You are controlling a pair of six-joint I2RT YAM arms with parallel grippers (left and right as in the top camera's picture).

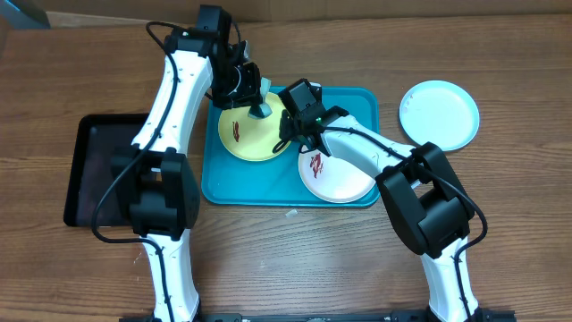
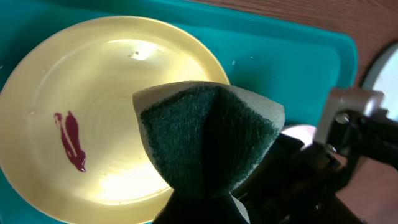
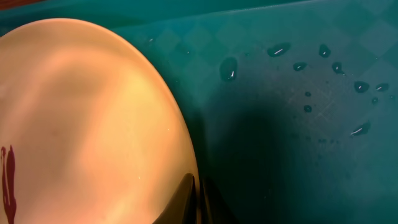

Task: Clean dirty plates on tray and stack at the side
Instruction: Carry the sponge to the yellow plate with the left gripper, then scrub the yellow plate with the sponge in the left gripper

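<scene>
the left gripper pinches a green scouring sponge just above the yellow-green plate on the turquoise tray, while the right gripper clamps that plate's rim, likely steadying it for scrubbing.

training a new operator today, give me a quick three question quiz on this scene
1. True or false: the yellow-green plate carries a dark-red smear.
2. The left gripper holds: A a sponge, B a plate, C nothing.
3. How many plates lie on the tray?

Key: 1 true. 2 A. 3 two: the yellow-green one and the white plate; the pale blue plate lies off the tray.
</scene>
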